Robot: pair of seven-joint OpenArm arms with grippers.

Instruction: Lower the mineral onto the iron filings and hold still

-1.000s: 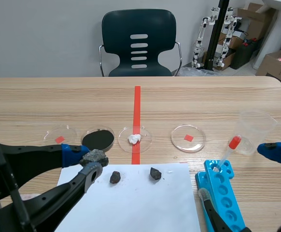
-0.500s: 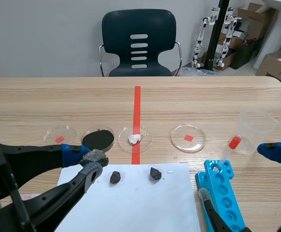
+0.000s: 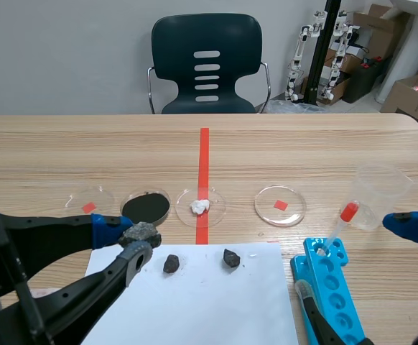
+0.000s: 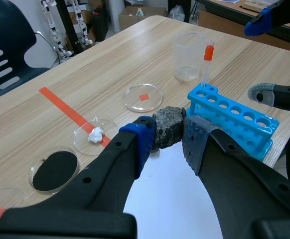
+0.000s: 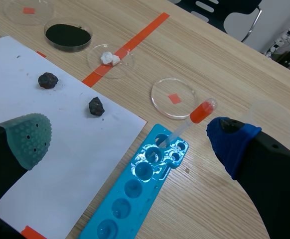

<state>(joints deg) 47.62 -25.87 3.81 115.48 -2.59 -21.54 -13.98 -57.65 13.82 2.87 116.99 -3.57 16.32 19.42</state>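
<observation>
Your left gripper (image 3: 128,241) pinched the rough grey mineral lump (image 3: 141,233), held high above the table, away from the clear round dish of black iron filings (image 3: 146,207); lowering onto them and holding were left to do. Your right gripper (image 5: 128,137) stood spread, well away from that dish

We see a rough, dark grey mineral (image 4: 169,126), a blocky lump, pinched between the two pads of the left pincer (image 4: 168,137) and held off the worktop (image 3: 302,151). The iron filings (image 3: 146,206) lie as a flat black disc in a shallow clear dish (image 3: 123,207), well below the mineral and not touching it.
</observation>
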